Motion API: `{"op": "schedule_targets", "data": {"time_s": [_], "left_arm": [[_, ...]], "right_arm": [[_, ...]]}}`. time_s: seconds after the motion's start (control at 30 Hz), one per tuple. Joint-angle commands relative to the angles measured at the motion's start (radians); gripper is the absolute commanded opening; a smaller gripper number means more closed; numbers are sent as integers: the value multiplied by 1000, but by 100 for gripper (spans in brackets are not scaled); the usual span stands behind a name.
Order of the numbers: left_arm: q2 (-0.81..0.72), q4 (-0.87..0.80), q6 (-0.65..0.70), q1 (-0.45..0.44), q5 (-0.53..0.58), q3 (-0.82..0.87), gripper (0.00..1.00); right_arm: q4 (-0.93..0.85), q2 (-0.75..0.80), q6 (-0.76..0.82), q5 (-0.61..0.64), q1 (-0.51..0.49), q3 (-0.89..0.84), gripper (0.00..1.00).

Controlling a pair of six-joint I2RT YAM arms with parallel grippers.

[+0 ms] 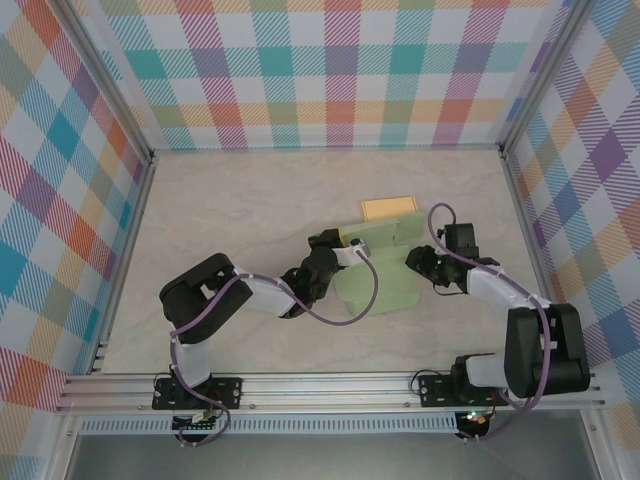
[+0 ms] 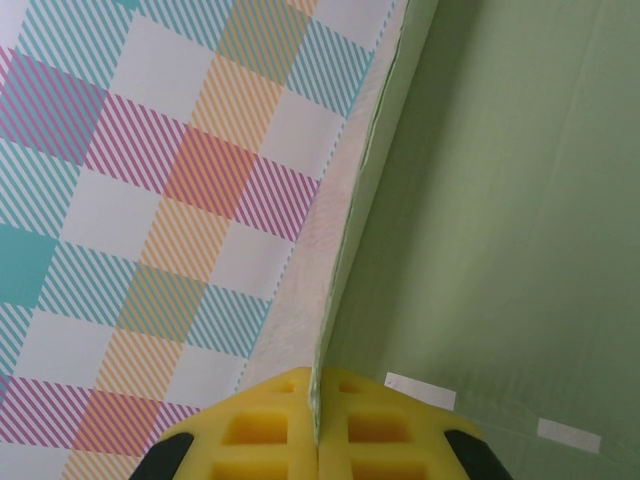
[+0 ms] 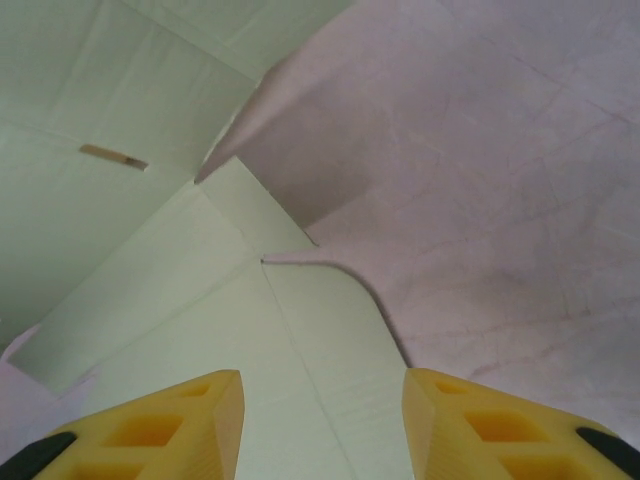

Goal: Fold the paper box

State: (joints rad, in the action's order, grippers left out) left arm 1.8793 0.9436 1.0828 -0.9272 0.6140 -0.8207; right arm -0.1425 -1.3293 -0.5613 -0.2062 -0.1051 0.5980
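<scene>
**Item 1: paper box** [image 1: 395, 282]. One, pale green card, lying partly flattened on the table [image 1: 230, 210], between the two grippers.
- Top external view: an irregular green sheet, with a tan panel [image 1: 390, 208] touching its far edge. I cannot tell whether that panel belongs to the box.
- Left wrist view: a broad green panel [image 2: 500, 200] with one edge standing up thin-on. It carries two small plain white strips [image 2: 420, 392], both near the gripper.
- Right wrist view: creased flaps [image 3: 130, 90] spread over the table [image 3: 500, 150], with one short tan slit mark [image 3: 113, 157] on the far panel.

**Item 2: left gripper** [image 1: 345, 248]. One, at the box's far-left corner.
- Left wrist view: the gripper [image 2: 318, 400] has its yellow fingers [image 2: 250, 430] pressed together, with the upright green edge pinched between them.

**Item 3: right gripper** [image 1: 415, 262]. One, at the box's right edge.
- Right wrist view: the gripper [image 3: 320, 385] has its yellow fingers [image 3: 170, 430] standing apart. A rounded green flap lies in the gap below them, and neither finger is seen touching it.

**Item 4: enclosure walls** [image 1: 340, 70]. Plaid in teal, orange, pink and purple, standing behind and on either side of the box.
- Left wrist view: the plaid [image 2: 130, 200] shows close beside the pinched edge.

**Item 5: cables**. Two purple ones, one per arm. The left arm's cable [image 1: 372, 290] loops across the box.
</scene>
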Motion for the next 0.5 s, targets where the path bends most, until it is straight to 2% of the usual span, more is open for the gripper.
{"op": "schedule_targets", "data": {"time_s": [0.0, 0.3, 0.47], "left_arm": [[6, 34, 5, -12, -5, -12, 0], [16, 30, 10, -12, 0, -19, 0], [21, 31, 8, -12, 3, -21, 0]], "right_arm": [[160, -36, 10, -31, 4, -3, 47], [308, -157, 29, -98, 4, 21, 47], [369, -171, 3, -161, 0, 18, 44]]}}
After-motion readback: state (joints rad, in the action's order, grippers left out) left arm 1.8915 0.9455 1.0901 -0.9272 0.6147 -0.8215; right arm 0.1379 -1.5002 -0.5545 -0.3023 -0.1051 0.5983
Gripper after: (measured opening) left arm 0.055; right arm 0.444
